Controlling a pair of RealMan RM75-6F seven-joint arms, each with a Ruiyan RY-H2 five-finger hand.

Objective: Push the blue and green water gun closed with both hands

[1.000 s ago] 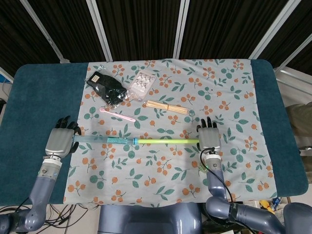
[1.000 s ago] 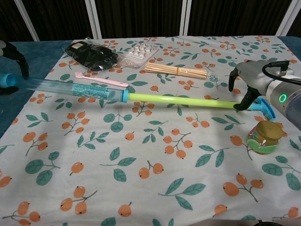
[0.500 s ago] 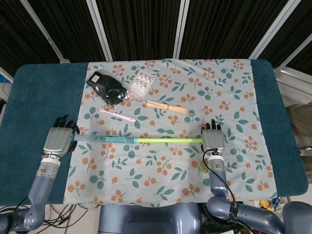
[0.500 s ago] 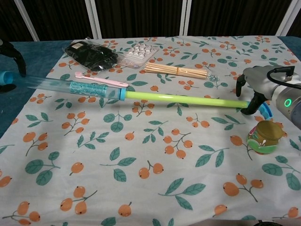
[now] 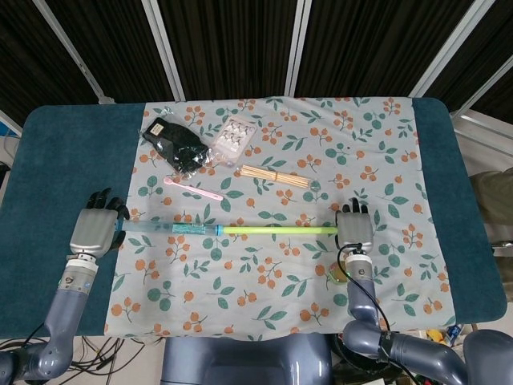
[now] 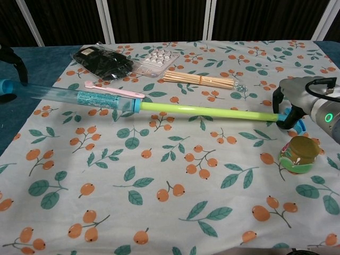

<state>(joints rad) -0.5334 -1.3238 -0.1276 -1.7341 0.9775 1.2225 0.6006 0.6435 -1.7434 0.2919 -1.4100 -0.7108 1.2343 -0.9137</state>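
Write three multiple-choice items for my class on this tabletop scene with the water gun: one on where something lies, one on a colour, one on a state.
1. Where does the bundle of wooden sticks lie?
A. Beyond the water gun, toward the table's far edge
B. Between the water gun and the robot
C. On the bare teal table top

2. What colour is the water gun's plunger rod?
A. Pink
B. Yellow-green
C. Black

3. What state is the water gun in?
A. Fully pushed closed
B. Split into two pieces
C. Extended, rod drawn out of the barrel

Answers: 1 A, the sticks sit farther back on the cloth; 2 B, the rod is yellow-green; 3 C, a long stretch of rod shows between barrel and right hand.
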